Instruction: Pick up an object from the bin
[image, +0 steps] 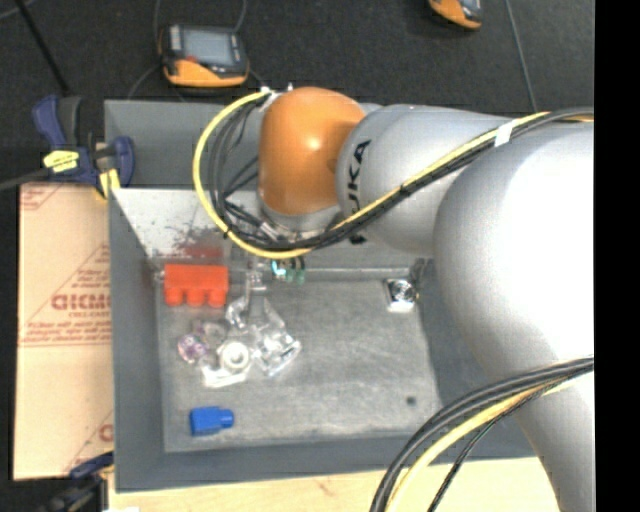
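Note:
My gripper (256, 292) hangs below the arm's orange cover in the back left part of the bin. It is just right of an orange-red block (195, 284) with lobes along its front edge. It is directly above a cluster of clear plastic pieces (265, 342), and I cannot tell whether it touches them. A white round cap (233, 357) and a clear piece with a purple tint (192, 347) belong to the same cluster. Whether anything is in the gripper is hidden.
A small blue cap-shaped thing (211, 421) lies alone near the bin's front left corner. A small shiny metal piece (402, 292) sits by the back wall on the right. The arm covers the bin's right side.

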